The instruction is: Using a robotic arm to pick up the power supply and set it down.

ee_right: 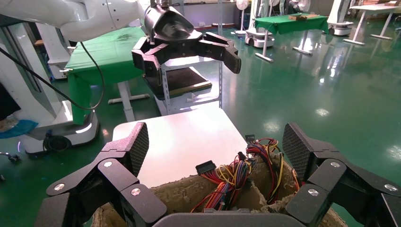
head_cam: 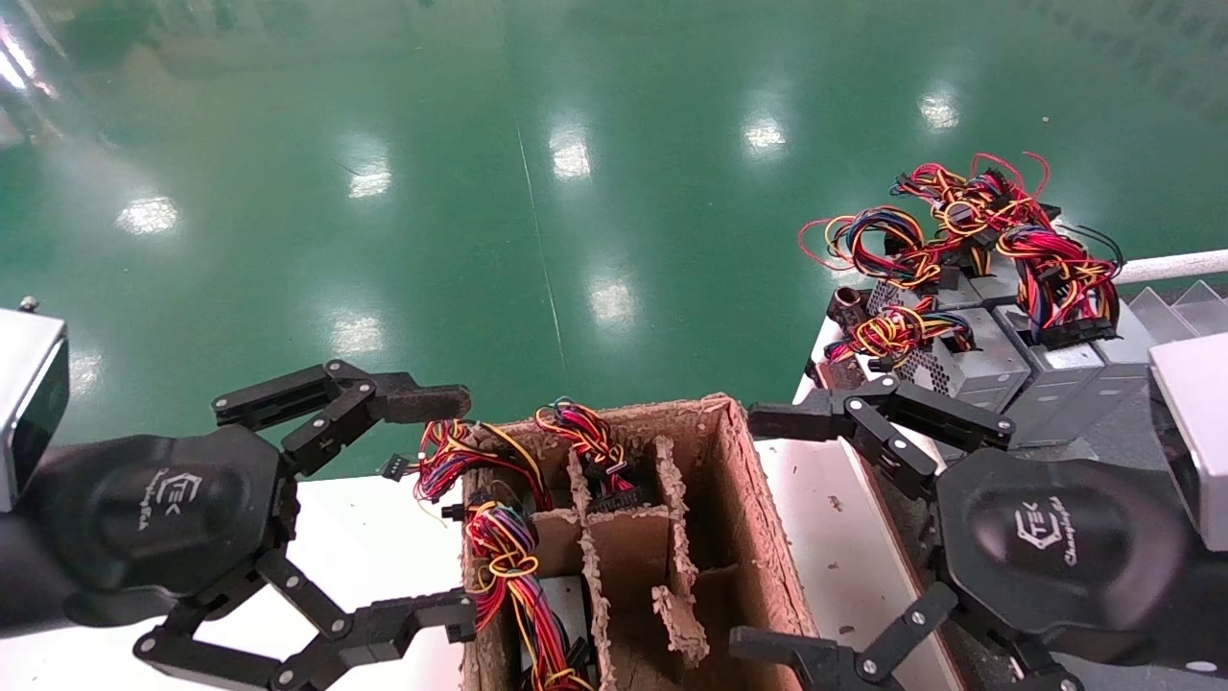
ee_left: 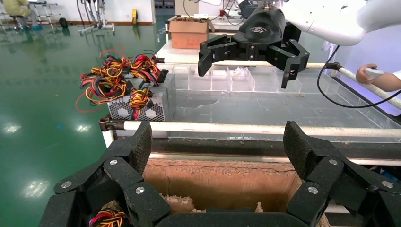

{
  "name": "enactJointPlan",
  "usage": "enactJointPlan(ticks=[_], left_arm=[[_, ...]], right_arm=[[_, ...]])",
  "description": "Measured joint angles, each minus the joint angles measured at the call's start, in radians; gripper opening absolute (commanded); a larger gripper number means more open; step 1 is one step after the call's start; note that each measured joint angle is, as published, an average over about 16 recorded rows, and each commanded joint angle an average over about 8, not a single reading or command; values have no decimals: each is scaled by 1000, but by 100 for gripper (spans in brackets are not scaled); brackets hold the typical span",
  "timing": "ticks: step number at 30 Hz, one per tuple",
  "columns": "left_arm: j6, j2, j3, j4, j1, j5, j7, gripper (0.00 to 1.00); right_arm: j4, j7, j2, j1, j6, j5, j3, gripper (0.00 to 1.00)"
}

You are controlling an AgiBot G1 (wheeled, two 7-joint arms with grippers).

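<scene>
Several silver-grey power supplies (head_cam: 969, 360) with tangled red, yellow and blue wires (head_cam: 959, 221) lie on the surface at the right; the left wrist view shows them too (ee_left: 142, 106). More wire bundles (head_cam: 504, 547) stick out of the left compartments of a worn cardboard box (head_cam: 743, 470). In the right wrist view these wires (ee_right: 236, 172) lie just past my fingers. My left gripper (head_cam: 446, 509) hovers open at the box's left side, holding nothing. The right gripper (head_cam: 763, 533) hovers open at the box's right side, also holding nothing.
The box has ragged cardboard dividers (head_cam: 672, 537) and stands on a white table (head_cam: 365, 547). A white rail (ee_left: 246, 127) and clear trays (ee_left: 227, 80) lie behind it. A person's hand (ee_left: 373, 75) shows at the far right. Green floor lies beyond.
</scene>
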Motion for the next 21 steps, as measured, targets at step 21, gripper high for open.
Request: enactJointPlan(ticks=[21], left_arm=[[0,0,0,0,0,0,0,100]], right_arm=[[-2,0,1,2,4,-5,0,100]])
